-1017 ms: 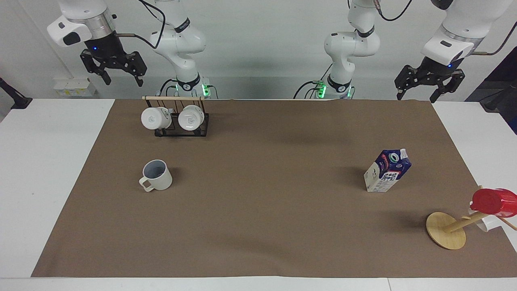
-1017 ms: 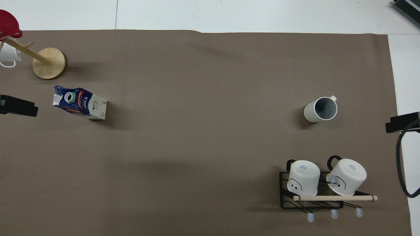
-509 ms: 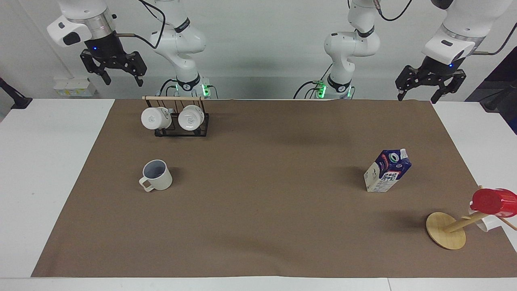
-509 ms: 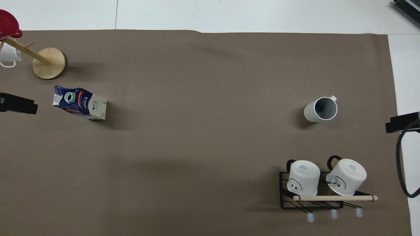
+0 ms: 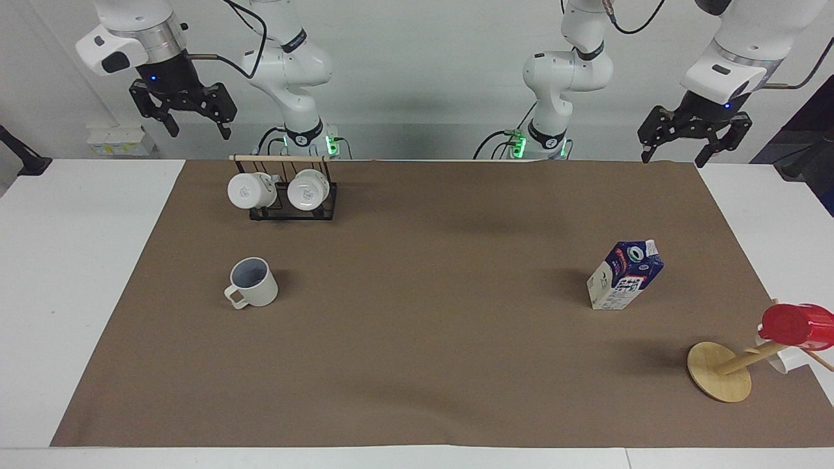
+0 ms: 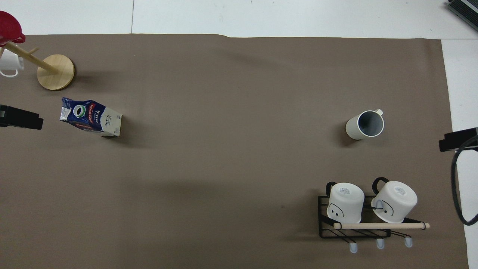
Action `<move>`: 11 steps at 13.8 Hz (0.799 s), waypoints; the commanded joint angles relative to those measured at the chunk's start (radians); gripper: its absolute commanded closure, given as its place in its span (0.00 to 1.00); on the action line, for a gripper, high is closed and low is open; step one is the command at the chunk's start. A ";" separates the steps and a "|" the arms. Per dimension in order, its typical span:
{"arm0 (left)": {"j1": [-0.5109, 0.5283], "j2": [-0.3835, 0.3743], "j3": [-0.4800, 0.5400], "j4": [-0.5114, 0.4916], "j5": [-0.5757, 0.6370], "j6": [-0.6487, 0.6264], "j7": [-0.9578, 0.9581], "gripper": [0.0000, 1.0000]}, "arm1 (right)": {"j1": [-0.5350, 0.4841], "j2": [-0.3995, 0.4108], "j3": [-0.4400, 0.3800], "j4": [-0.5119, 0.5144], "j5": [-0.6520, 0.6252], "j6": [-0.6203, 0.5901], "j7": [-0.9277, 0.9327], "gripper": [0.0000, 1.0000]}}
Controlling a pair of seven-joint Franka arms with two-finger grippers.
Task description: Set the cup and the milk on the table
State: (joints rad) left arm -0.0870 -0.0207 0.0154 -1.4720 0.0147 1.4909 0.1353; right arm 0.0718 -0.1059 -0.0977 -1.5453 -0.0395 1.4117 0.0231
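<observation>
With both the left gripper (image 5: 692, 144) and right gripper (image 5: 184, 117) raised, open and empty, the cream-beige ceramic mug (image 5: 253, 282) and blue-and-white gable-top milk carton (image 5: 623, 275) stand upright on the brown-papered white table (image 5: 417, 365), so the right arm should reach for the mug.

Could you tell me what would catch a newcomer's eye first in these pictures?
Probably the bright red cup on the wooden mug tree at the left arm's end of the table. Next, the blue and white milk carton standing nearby, nearer to the robots, and the beige cup upright toward the right arm's end.

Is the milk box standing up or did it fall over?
Standing up. The milk sits on its flat bottom, pointy top with the round cap up.
</observation>
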 commanded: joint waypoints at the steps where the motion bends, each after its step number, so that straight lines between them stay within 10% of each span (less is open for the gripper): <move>1: 0.003 0.001 0.003 0.002 -0.013 0.008 0.013 0.00 | -0.014 -0.018 0.004 -0.057 0.003 0.053 -0.034 0.00; 11: 0.003 -0.004 0.003 0.002 -0.010 0.011 0.013 0.00 | 0.042 0.126 0.018 -0.283 0.003 0.459 -0.025 0.00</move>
State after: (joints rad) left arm -0.0870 -0.0207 0.0154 -1.4720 0.0145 1.4940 0.1353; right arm 0.0982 -0.0172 -0.0829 -1.8034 -0.0395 1.8093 0.0228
